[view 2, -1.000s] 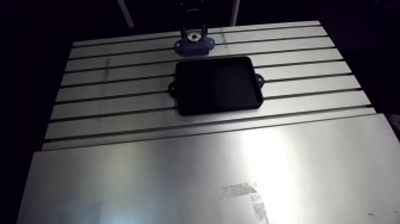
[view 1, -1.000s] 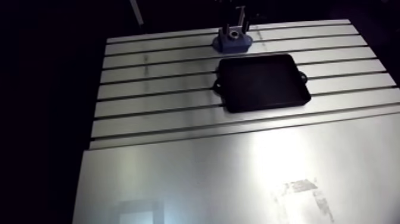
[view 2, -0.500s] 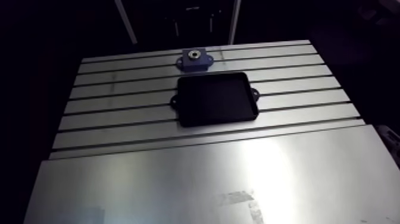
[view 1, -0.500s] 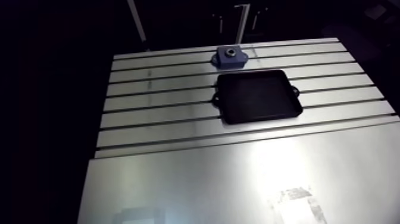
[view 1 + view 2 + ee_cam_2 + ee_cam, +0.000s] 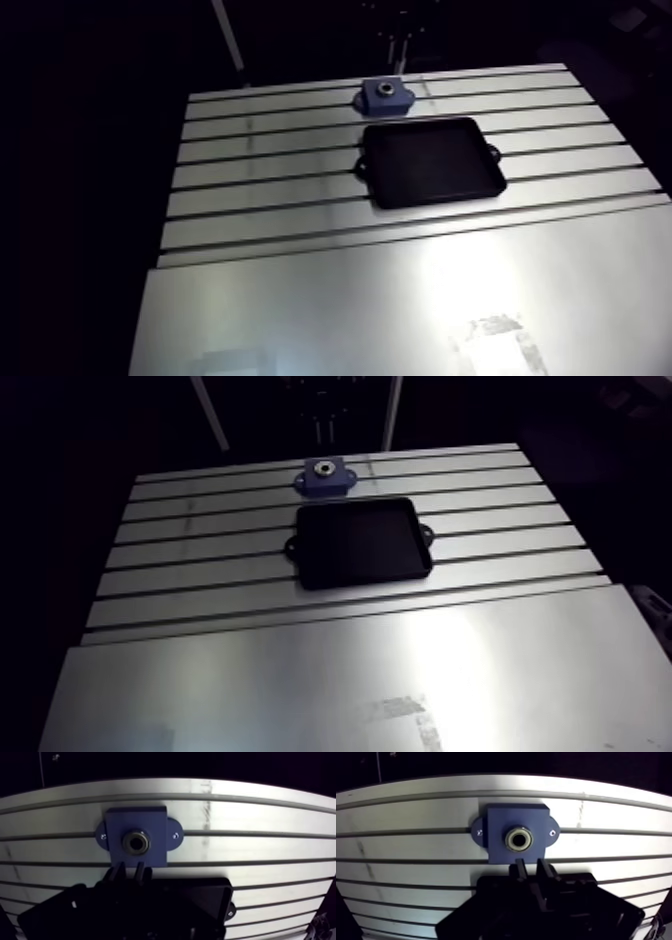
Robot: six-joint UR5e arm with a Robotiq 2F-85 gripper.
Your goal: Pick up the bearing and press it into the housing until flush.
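The bearing (image 5: 509,840) is sitting in the blue housing (image 5: 501,822), its bore facing straight up. The housing is lying by the middle of the bench's (image 5: 300,300) far edge, its long axis, ear to ear, running along the slots. A black tray (image 5: 432,162) is lying just nearer. The gripper (image 5: 531,865) is hanging above, pointing down, fingers slightly apart and holding nothing.

Blue housing (image 5: 498,822), silvery bearing (image 5: 510,840), black tray (image 5: 432,162) and tool (image 5: 531,865), silver dark-slotted table (image 5: 300,290).
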